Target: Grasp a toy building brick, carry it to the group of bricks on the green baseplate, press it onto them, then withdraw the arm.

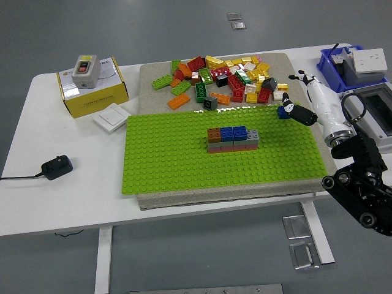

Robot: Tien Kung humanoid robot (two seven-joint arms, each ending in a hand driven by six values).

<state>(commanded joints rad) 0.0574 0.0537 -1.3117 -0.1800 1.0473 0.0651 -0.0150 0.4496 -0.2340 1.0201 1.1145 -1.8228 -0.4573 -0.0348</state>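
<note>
White table, green baseplate: brick group sits assembled mid-plate. Right hand at plate's right edge, fingers loosely open, empty; only withdrawal seemingly left.

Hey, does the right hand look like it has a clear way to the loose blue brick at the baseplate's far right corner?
Probably yes. The right hand hangs just beside the blue brick, its dark thumb nearly over it. The brick sits alone on the green baseplate, apart from the loose pile, with nothing between.

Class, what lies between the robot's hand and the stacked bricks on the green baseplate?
Head view: only bare baseplate studs between right hand and brick stack.
</note>
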